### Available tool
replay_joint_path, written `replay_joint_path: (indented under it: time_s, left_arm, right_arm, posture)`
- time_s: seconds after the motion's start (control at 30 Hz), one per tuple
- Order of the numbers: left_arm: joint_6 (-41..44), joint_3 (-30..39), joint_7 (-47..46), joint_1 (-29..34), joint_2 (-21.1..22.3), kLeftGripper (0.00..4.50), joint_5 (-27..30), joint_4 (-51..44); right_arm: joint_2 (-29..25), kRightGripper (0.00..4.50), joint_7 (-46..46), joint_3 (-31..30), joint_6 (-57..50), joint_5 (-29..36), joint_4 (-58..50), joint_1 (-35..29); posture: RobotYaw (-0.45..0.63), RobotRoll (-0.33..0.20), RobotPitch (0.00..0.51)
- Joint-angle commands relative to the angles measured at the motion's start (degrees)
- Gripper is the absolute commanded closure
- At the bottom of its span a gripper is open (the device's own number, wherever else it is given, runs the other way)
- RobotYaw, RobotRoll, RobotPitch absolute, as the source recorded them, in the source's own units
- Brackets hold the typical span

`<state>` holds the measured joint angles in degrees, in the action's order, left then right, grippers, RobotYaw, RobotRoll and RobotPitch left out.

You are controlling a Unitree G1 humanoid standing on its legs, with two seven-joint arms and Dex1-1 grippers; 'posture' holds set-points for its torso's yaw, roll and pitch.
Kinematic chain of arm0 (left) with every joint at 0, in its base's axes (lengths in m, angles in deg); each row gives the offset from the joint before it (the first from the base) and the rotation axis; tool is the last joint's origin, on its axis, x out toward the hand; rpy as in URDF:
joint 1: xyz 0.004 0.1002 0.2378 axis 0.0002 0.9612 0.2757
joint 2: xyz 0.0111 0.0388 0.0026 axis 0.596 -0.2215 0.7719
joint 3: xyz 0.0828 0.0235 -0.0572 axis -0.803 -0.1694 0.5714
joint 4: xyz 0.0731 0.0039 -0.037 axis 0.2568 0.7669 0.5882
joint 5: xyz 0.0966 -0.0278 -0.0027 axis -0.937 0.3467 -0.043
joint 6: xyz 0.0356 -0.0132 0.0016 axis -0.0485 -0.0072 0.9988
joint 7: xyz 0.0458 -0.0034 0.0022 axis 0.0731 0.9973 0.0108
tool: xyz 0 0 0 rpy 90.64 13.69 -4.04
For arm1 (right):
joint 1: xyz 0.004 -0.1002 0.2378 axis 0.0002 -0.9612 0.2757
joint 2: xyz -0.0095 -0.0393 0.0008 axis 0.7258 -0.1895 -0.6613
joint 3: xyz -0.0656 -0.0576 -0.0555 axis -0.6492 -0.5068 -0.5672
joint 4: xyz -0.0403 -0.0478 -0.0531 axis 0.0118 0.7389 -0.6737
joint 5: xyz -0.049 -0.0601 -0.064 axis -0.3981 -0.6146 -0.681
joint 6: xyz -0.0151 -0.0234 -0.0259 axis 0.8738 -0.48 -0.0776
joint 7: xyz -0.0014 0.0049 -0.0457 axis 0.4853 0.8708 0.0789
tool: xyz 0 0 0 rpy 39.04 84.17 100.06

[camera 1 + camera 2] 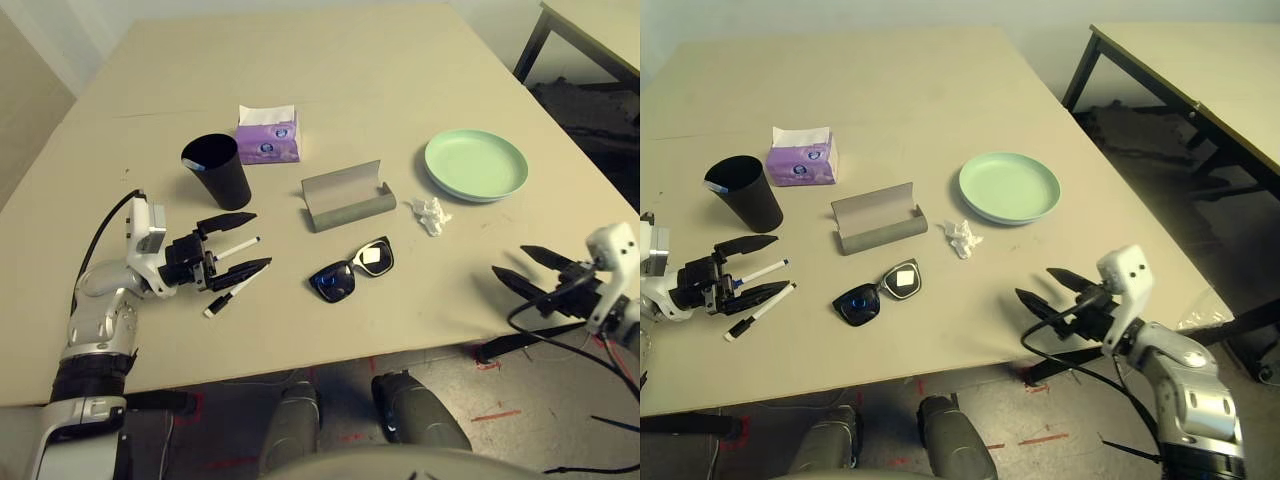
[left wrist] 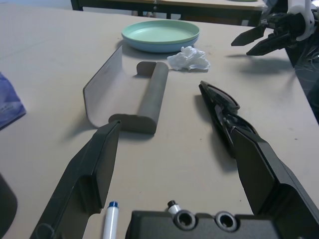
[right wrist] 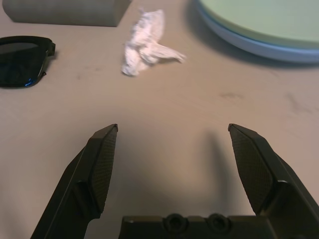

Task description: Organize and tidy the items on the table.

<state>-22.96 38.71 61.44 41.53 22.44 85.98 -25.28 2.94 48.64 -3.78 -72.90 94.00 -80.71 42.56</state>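
Beige and matte, the table (image 1: 400,60) is carrying everything I am sorting: the light-green plate (image 1: 476,164) is sitting on a light-blue plate (image 3: 259,47) toward my right, the grey glasses case (image 1: 347,196) is lying open mid-table, the black cup (image 1: 217,170) is standing upright on the left, the sunglasses (image 1: 352,270) are resting just in front of the case, and the crumpled tissue (image 1: 430,214) is lying between case and plates. I am holding the left gripper (image 1: 240,243) spread wide around the two markers (image 1: 236,247), not gripping yet; I judge closing the right gripper on the tissue is next. I am hovering the right gripper (image 1: 1040,287) released, near the table's edge, empty.
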Motion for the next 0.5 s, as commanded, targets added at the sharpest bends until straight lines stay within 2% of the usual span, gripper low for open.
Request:
replay_joint_path:
  time_s: [0.03, 0.27, 0.5]
  left_arm:
    - [-0.60, 0.73, -0.50, 1.01, 0.88, 0.00, -0.99, -0.46]
    - [-0.98, -0.74, -1.05, 1.24, 1.32, 0.00, -2.60, -1.32]
    - [-2.47, -4.19, 0.41, 2.41, 1.19, 0.00, -5.34, -3.30]
  right_arm:
    - [1.59, 0.03, -3.69, -4.52, -0.05, -2.80, -0.15, 2.83]
    - [6.03, 0.03, -9.78, -11.94, 1.91, -8.47, 6.53, 10.68]
    - [9.99, 0.03, -16.27, -14.93, 4.31, -13.40, 13.90, 16.17]
  posture:
    - [-0.04, 0.000, 0.116]
    - [-0.02, 0.000, 0.113]
    - [-0.01, 0.000, 0.107]
